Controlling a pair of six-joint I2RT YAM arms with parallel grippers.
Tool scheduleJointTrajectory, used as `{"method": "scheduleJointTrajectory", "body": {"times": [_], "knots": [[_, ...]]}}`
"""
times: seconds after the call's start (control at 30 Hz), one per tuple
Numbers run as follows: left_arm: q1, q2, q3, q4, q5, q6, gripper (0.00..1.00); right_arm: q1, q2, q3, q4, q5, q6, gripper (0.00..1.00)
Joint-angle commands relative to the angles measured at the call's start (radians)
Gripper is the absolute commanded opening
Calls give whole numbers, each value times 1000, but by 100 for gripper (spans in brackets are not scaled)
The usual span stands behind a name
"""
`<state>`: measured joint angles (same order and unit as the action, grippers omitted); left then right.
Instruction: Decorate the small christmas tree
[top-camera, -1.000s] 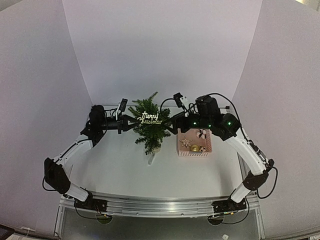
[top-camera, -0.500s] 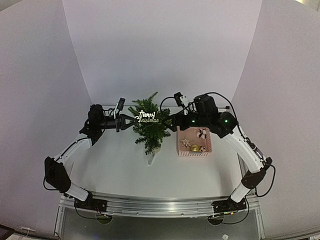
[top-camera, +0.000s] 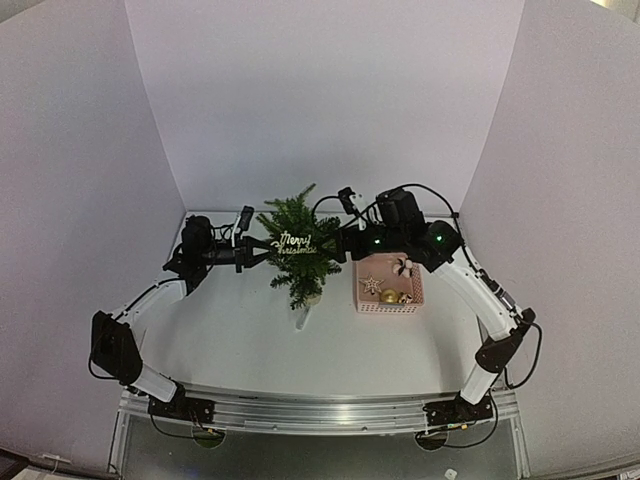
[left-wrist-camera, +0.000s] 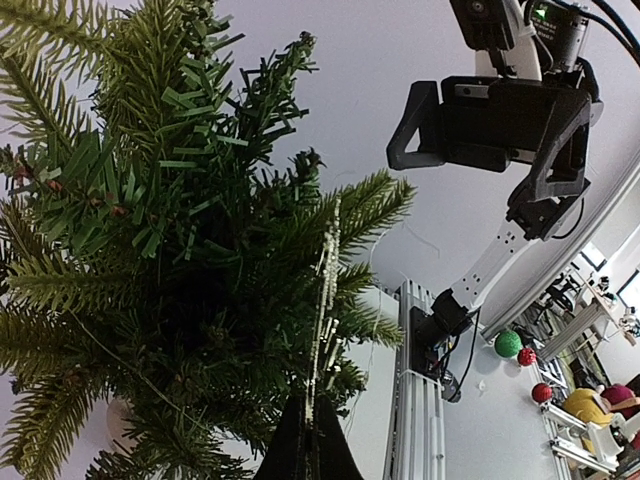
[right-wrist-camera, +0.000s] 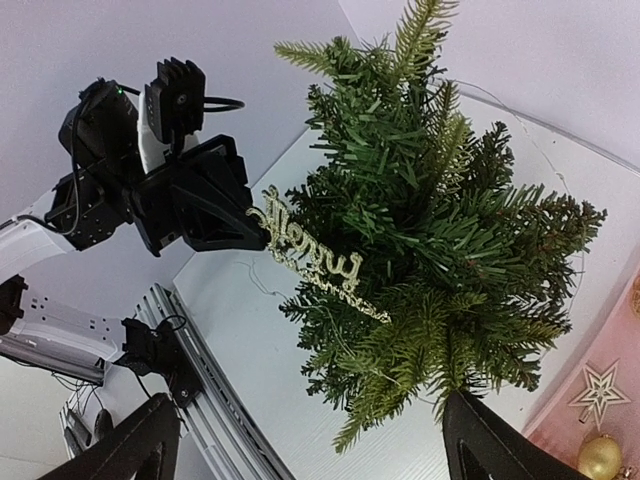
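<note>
Left jaws clamp the gold "Merry Christmas" sign (right-wrist-camera: 315, 262) against the small christmas tree (top-camera: 300, 265); right jaws gape wide, empty, beside it.

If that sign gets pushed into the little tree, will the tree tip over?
Probably tippy: the small christmas tree carries a bushy crown far wider than its small pale pot. The needle branches likely bend under the Merry Christmas sign first. It looks light, so it might slide.
</note>
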<state>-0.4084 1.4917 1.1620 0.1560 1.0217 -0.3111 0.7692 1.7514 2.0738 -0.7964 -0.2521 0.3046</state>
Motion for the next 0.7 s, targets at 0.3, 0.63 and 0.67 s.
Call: {"method": "scheduleJointTrajectory", "body": {"times": [0.3, 0.63, 0.67], "knots": [[-7, 40, -70, 99, -40, 53, 0, 2, 67, 63, 38, -50, 20, 87], [-8, 23, -76, 136, -51, 151, 0, 2, 72, 60, 44, -57, 22, 87], [-8, 18, -78, 150, -51, 149, 0, 2, 73, 61, 45, -57, 22, 87]]}}
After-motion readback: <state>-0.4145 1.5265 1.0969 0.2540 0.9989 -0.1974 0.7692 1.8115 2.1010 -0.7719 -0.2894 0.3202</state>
